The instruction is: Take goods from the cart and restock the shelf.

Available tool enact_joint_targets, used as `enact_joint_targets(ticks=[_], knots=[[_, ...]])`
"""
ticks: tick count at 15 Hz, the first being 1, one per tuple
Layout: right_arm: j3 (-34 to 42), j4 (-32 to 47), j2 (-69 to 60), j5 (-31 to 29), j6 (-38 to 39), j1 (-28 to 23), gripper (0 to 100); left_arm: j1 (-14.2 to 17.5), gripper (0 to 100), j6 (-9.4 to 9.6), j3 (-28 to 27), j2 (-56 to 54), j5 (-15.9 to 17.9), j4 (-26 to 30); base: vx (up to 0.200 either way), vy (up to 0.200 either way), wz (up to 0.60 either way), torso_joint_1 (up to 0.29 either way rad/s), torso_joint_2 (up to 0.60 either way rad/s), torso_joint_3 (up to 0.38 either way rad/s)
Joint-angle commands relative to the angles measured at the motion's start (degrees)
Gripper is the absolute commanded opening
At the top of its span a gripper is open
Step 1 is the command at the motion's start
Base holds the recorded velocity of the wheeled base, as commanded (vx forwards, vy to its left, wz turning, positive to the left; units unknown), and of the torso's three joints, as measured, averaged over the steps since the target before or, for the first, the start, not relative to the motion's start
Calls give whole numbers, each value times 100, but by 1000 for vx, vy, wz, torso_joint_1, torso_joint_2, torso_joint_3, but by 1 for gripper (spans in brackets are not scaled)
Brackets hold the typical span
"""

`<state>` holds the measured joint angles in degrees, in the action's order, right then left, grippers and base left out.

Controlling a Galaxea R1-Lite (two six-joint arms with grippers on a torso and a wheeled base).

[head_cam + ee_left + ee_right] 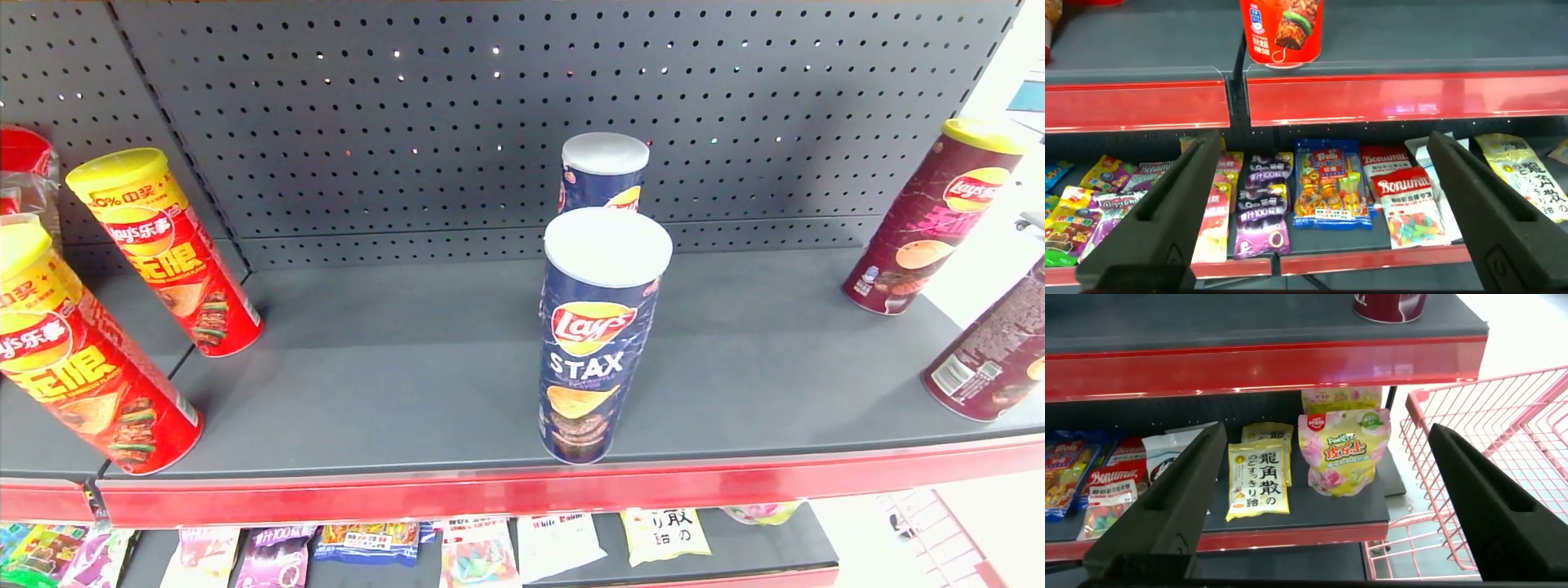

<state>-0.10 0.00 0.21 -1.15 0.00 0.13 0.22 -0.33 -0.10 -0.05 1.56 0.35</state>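
Observation:
Two blue chip cans stand upright mid-shelf, one near the front edge [600,335] and one behind it [604,171] by the pegboard. My left gripper [1323,216] is open and holds nothing; it faces the lower shelf's snack bags [1327,184], below a red can [1282,33]. My right gripper [1327,506] is also open with nothing in it, in front of a yellow bag [1259,478] and a pink-green bag [1343,453]. The pink wire cart [1486,457] stands beside the shelf's end; its visible part looks empty.
Red cans with yellow lids [167,245] stand at the shelf's left, maroon cans [931,220] at its right. The grey shelf board [392,367] is bare between them and has a red front lip [522,490]. A maroon can [1388,304] stands above the right gripper.

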Motion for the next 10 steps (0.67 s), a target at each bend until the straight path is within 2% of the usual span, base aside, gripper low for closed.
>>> enact_joint_targets(ticks=[1,10], knots=[[1,0,-3,0,0,4,100,4,100,-2,1,5,2,0,0,0,0,0,0,0],[1,0,-3,0,0,-5,100,-4,100,7,1,5,2,0,0,0,0,0,0,0]])
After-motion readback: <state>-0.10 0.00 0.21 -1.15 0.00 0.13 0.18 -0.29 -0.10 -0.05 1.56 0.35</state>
